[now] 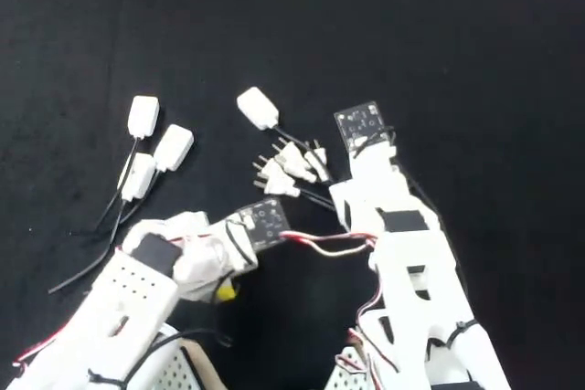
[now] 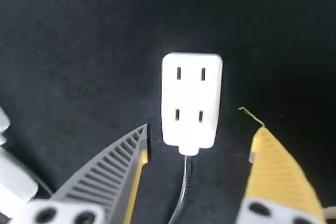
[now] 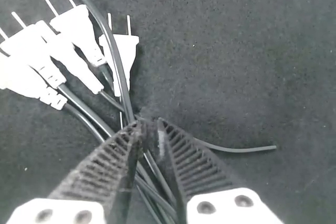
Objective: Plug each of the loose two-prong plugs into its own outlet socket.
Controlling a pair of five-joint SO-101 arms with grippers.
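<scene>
So the right pincer (image 3: pixel 149 128) is pinched shut above the cords (image 3: pixel 116 72) behind the plugs (image 3: pixel 79 27), and the left pincer (image 2: pixel 202 129) gapes wide around a socket (image 2: pixel 191 98). Looks like pickup stage; next, single out one plug.

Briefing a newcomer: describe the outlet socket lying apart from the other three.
On the black table, find the two-prong plugs clustered by the right arm. Just beyond them lies a white outlet socket, alone; the other three sockets huddle farther left.

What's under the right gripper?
Black cords from the white plugs bunch beneath the right gripper, on black cloth. Its fingers hide where each cord runs.
</scene>
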